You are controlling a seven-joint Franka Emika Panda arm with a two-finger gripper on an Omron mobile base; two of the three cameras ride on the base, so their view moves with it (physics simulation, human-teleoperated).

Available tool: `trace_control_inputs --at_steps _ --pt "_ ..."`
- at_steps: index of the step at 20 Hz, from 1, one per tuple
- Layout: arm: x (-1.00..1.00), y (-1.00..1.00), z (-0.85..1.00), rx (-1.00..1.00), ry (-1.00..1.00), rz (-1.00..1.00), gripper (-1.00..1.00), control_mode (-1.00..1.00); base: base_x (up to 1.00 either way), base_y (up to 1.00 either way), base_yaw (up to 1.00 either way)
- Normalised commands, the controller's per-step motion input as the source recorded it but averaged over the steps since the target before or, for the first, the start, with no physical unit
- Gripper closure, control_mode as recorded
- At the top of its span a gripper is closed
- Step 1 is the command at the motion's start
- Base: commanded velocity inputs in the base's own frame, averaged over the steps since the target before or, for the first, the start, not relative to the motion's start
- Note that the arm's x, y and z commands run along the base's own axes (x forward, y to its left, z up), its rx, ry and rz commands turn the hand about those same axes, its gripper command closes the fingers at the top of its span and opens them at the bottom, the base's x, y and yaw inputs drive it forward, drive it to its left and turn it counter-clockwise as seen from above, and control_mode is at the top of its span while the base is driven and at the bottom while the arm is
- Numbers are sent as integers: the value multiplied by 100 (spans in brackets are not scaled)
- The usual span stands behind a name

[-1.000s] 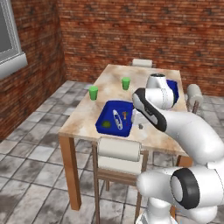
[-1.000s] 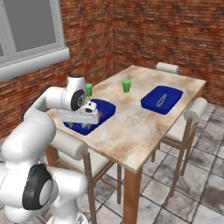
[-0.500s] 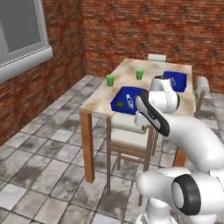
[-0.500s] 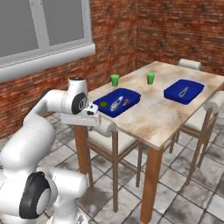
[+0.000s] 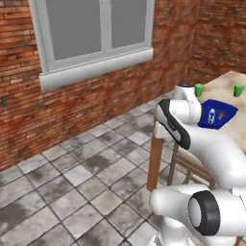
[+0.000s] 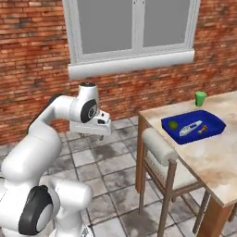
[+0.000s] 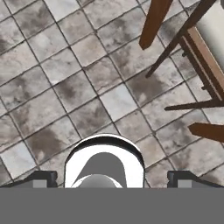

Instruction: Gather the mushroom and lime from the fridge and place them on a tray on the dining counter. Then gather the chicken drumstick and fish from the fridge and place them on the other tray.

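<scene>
My gripper [image 6: 94, 131] hangs open and empty over the tiled floor, left of the dining counter [image 6: 217, 157] and well apart from it. In the hand view its two dark fingertips [image 7: 43, 178] stand wide apart above bare tiles. A deep-blue tray [image 6: 214, 125] lies on the counter's near corner, also seen as the tray [image 5: 229, 111] in the left base view. In it sit the round yellow-green lime [image 6: 173, 124], a pale elongated item [image 6: 190, 128] and a small brown item [image 6: 202, 130] too small to name. The fridge is out of view.
A wooden chair [image 6: 162, 150] with a pale cushion is pushed against the counter's near side; its legs [image 7: 153, 22] cross the hand view's upper right. Green cups [image 5: 199, 89] stand behind the tray. A brick wall with a window [image 6: 132, 28] runs behind the tiled floor [image 5: 72, 178].
Both base views have swung left with the base: the counter has slid to the right edge and the window wall has come into view. The gripper stays open and empty.
</scene>
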Motion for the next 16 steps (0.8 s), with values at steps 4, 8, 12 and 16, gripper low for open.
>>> trace_control_inputs --at_steps 4,8,12,16 --pt "0 0 0 0 0 0 -100 100 0 0 89" --pt "0 0 0 0 0 0 -100 100 0 0 89" --pt "0 0 0 0 0 0 -100 100 0 0 88" --pt "0 0 0 0 0 0 -100 100 0 0 86"
